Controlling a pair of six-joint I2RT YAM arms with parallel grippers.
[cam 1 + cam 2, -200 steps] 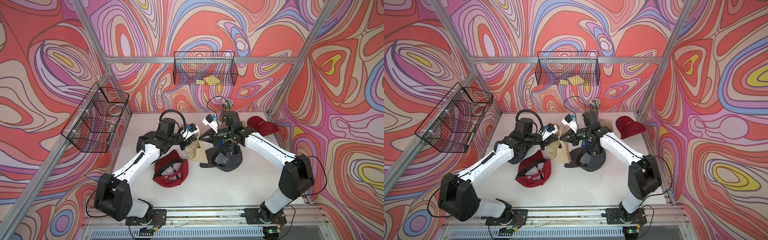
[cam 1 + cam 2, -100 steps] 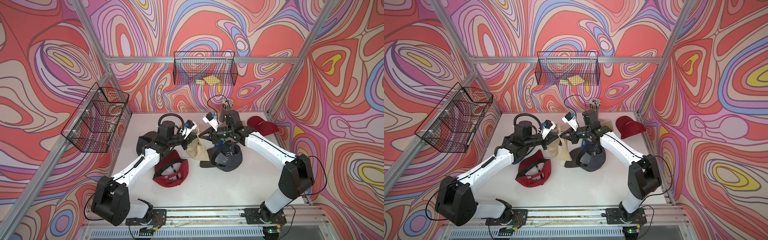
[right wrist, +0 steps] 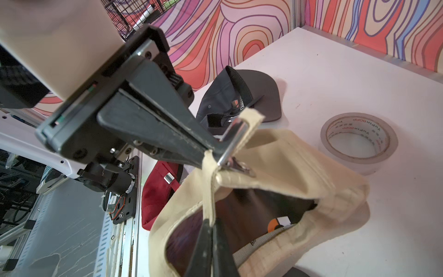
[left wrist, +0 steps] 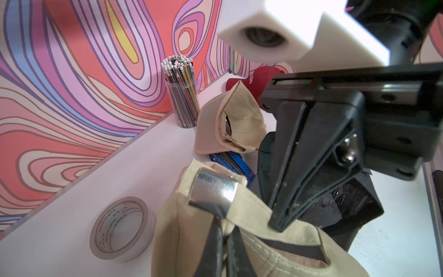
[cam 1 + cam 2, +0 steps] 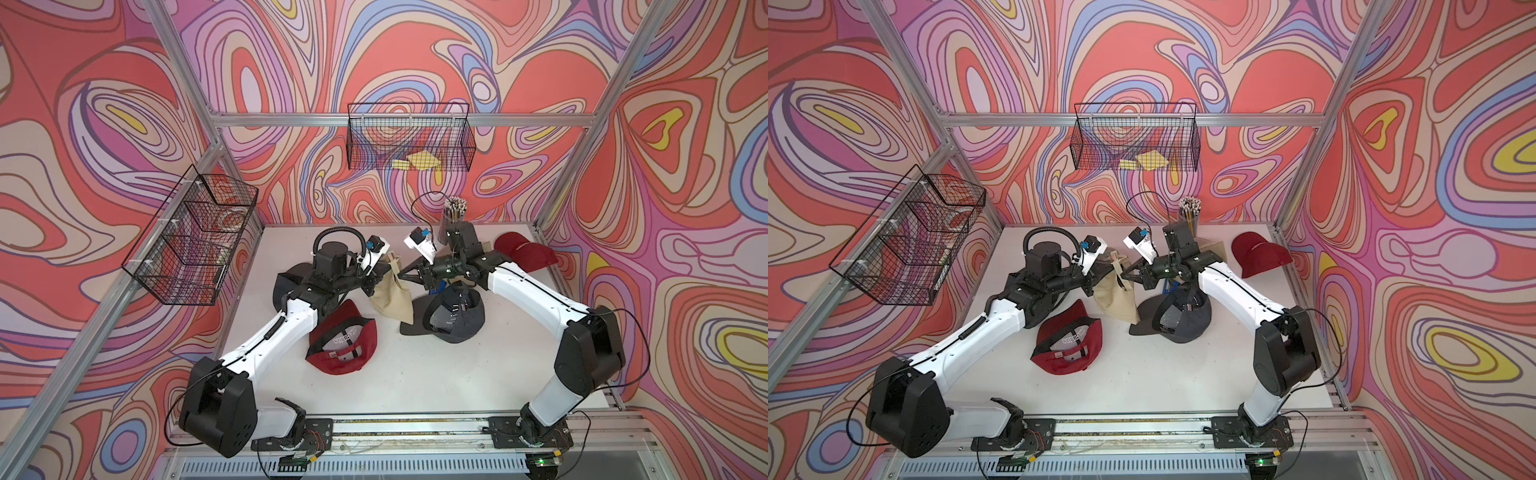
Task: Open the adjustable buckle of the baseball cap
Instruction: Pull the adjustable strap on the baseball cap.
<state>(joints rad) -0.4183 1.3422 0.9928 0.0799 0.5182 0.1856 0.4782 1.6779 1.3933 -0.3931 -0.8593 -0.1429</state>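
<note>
Beige baseball cap point(image 5: 392, 297) being held up by its strap point(image 3: 207, 182), left end effector point(image 4: 224, 224) clamped on it beside the metal buckle point(image 4: 212, 193), right end effector point(image 3: 211, 224) clamped on it too.

Swirly red-and-purple walls point(image 5: 415, 62) and aluminium posts point(image 5: 569, 166) surround a white tabletop point(image 5: 415, 386).

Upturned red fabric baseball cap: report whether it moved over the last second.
No: the upturned red cap stays put, equally far from the aluminium front rail.

Twin overhead views, two close wrist views
</note>
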